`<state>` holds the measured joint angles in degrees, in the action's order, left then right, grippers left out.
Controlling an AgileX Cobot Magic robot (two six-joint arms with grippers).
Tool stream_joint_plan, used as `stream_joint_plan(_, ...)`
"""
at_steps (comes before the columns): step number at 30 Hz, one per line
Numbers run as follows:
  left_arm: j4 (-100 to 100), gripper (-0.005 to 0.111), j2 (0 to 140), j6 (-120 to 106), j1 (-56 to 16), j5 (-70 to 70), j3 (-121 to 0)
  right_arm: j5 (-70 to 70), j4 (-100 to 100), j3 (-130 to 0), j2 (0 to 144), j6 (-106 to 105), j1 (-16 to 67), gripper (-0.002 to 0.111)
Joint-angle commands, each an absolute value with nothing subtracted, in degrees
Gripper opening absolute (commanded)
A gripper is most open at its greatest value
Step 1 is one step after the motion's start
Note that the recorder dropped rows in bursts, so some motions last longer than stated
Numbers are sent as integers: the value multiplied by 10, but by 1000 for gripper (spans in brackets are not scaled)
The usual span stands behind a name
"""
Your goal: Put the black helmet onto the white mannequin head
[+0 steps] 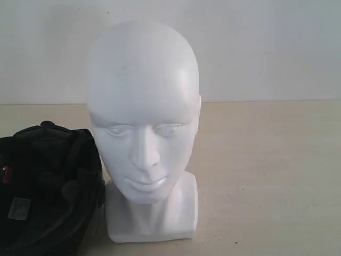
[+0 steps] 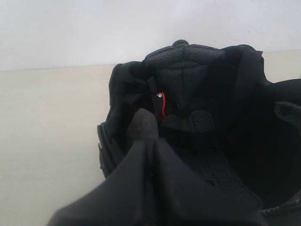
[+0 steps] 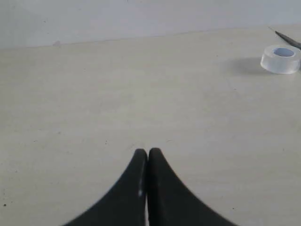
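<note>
Black helmet lay just beyond the left claw, jaws pressed together (nothing visibly pinched); grasp looked pending: open up, bite the rim, lift onto white mannequin head.

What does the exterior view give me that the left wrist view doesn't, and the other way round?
Only the exterior view shows the white mannequin head, upright on its base with nothing on it. Only the left wrist view shows the left gripper, fingers together, at the edge of the helmet's opening. Both show the black helmet, padded lining exposed, resting on the beige table in front of a pale wall.
</note>
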<state>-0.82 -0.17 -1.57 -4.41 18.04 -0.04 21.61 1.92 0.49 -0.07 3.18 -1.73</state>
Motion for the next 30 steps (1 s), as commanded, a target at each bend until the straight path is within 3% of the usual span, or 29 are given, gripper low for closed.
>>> stream_joint_plan(1,-8,5,0,-8,-46,176,0,174,12,0,0,30,-17,0)
stream_joint_plan(8,-8,5,0,-8,-46,176,0,92,12,0,0,30,-17,0)
stream_joint_plan(13,-8,5,0,-8,-46,176,0,-88,12,0,0,30,-17,0)
stream_joint_plan(21,-8,5,0,-8,-46,176,0,134,-8,-221,79,-36,-17,0)
stream_joint_plan(30,-8,5,0,-8,-46,176,0,144,10,-259,207,-33,-17,0)
